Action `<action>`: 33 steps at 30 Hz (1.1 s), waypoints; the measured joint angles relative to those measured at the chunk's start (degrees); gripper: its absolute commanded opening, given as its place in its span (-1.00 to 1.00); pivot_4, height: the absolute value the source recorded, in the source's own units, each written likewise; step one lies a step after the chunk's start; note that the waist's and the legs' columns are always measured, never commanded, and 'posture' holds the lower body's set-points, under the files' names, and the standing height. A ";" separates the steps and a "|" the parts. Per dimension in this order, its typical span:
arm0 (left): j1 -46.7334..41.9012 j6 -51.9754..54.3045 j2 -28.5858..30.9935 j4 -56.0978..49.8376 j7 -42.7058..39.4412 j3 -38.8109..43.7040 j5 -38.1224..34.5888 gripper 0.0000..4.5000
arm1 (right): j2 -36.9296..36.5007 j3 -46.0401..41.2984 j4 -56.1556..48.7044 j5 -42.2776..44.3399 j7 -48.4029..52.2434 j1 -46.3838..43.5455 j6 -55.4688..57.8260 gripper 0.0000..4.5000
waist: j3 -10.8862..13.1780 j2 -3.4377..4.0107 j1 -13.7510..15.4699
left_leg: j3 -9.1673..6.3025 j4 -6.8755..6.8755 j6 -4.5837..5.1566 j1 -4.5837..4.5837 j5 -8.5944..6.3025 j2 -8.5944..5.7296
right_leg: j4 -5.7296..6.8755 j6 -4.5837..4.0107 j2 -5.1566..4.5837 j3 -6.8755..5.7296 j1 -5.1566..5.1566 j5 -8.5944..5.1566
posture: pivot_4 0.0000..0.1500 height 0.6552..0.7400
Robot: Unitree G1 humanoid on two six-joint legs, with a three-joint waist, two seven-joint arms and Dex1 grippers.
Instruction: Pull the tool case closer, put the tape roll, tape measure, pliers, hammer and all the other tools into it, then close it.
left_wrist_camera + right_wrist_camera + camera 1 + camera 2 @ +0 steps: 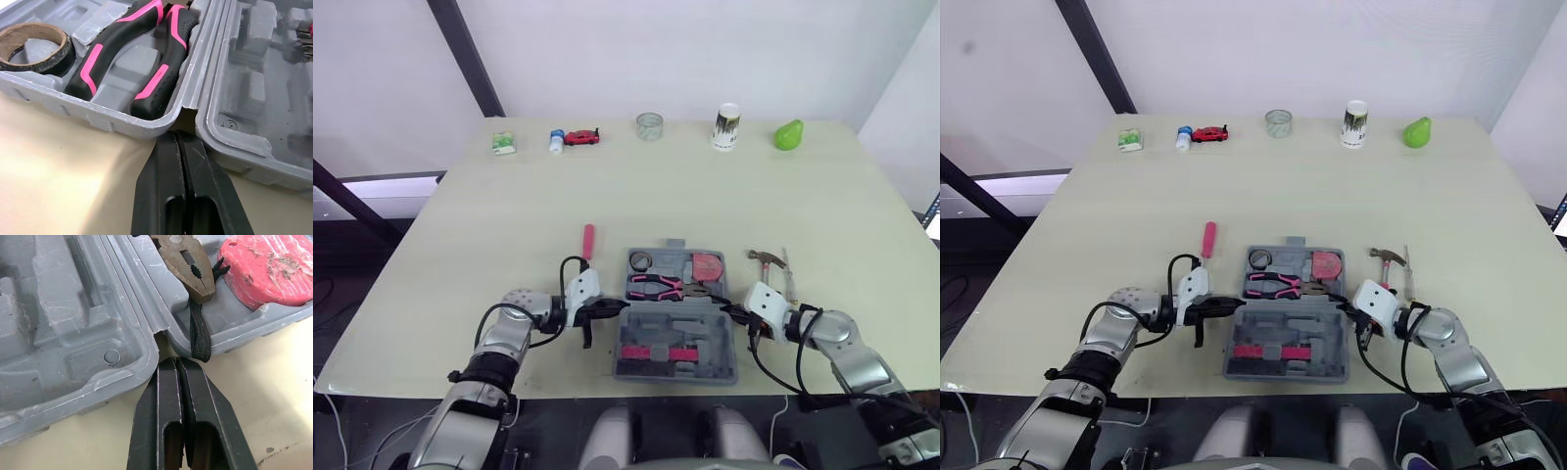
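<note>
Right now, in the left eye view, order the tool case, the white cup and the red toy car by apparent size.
tool case
white cup
red toy car
Cup and car sit equally far back.

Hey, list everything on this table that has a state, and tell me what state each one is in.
tool case: open, both halves flat.
tape roll: in the case.
pliers: in the case.
tape measure: in the case.
hammer: outside the case.
pink-handled screwdriver: outside the case.
left gripper: shut, at the case hinge.
right gripper: shut, at the case hinge.
</note>
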 measured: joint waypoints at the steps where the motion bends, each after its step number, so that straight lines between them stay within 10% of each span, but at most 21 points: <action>1: -0.08 -0.08 -0.02 0.11 0.01 0.00 0.03 -1.00 | 0.01 0.00 0.03 -0.05 -0.09 -0.04 -0.02 -0.97 | 0.00 0.00 0.01 | 0.00 0.00 0.00 0.00 0.00 0.00 | 0.00 0.00 0.00 0.00 0.00 0.00 | 1.00 1.00; 33: -0.64 -1.06 -0.42 1.55 0.45 0.11 0.43 -1.00 | 1.09 -0.04 2.19 -1.54 -2.39 -1.12 -1.92 -0.97 | 0.00 0.00 0.06 | 0.00 0.00 0.00 0.00 0.00 0.01 | 0.00 0.00 -0.01 0.00 0.01 0.00 | 1.00 1.00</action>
